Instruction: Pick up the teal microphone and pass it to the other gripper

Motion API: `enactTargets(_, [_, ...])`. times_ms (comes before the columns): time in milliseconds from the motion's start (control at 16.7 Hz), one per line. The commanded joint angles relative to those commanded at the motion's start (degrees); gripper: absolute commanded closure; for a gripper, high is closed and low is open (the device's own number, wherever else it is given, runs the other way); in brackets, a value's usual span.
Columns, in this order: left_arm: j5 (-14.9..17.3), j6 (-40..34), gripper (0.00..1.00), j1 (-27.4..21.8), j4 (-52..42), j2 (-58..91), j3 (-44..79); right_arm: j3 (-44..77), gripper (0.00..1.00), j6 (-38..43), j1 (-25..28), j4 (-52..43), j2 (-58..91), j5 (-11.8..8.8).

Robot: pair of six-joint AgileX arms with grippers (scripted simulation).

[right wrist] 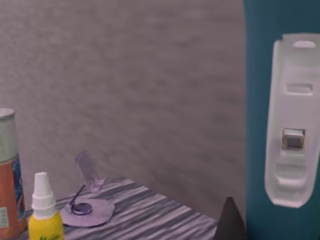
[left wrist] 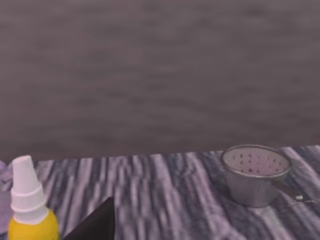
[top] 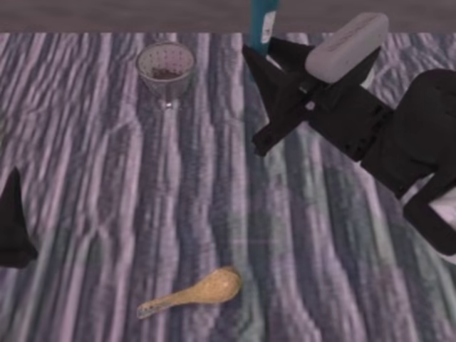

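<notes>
The teal microphone (top: 262, 21) sits upright at worktop's far edge, clamped in our right gripper (top: 265, 100); left gripper (top: 14, 228) idle at left edge, fingers' state can't tell.

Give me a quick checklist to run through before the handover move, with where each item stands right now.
1. Teal microphone held by right hand: ok; it is upright, well off the table.
2. Left hand close to the microphone: not ok; it sits at the table's left edge.
3. Left hand ready to receive: cannot tell.
4. Path between hands: probably ok; strainer and spoon rest on the table.
5. Free handle for a second grasp: cannot tell.
</notes>
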Motion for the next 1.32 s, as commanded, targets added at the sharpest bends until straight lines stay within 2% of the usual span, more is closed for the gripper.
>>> enactTargets(180, [6.92,0.96,0.00,-2.69,3.83,10.63,6.73,0.00,1.00,0.00,0.00,0.00,0.00,0.00])
enactTargets(660, [28.78,4.54,0.00,-10.86,16.35,48.02,28.67,0.00,1.00,0.00,0.00,0.00,0.00,0.00])
enactTargets(840, [35.10,5.47,0.00,-13.35,19.92,58.63,34.87,0.00,1.00,0.00,0.00,0.00,0.00,0.00])
enactTargets(1020, [38.84,5.94,0.00,-14.89,21.99,64.45,38.45,0.00,1.00,0.00,0.00,0.00,0.00,0.00])
enactTargets(1320, [39.32,5.96,0.00,-14.85,22.20,65.12,38.77,0.00,1.00,0.00,0.00,0.00,0.00,0.00])
